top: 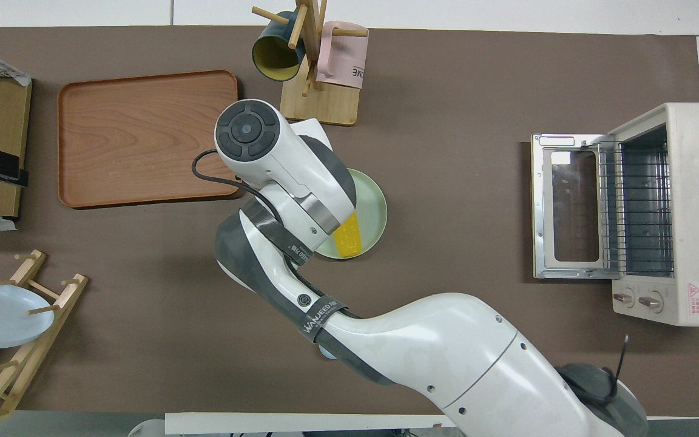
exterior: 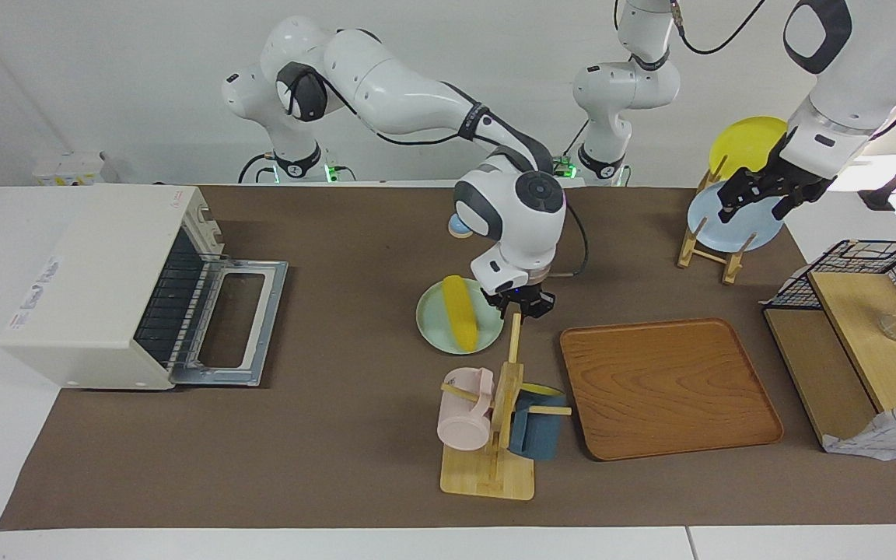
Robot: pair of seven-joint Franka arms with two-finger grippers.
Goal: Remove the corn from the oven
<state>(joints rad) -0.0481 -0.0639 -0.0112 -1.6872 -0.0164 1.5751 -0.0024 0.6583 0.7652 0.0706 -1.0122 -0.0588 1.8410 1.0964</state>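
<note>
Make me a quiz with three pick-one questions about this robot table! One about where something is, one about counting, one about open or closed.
1. Where is the corn?
A. in the oven
B. on the pale green plate
C. on the wooden tray

2. How many mugs hang on the mug tree?
A. one
B. two
C. four

3. The oven door is
A. folded down open
B. shut
C. missing

Answers:
1 B, the yellow cob lies on the plate on the table.
2 B, one pink, one dark blue.
3 A, the door lies flat and the rack shows.
</note>
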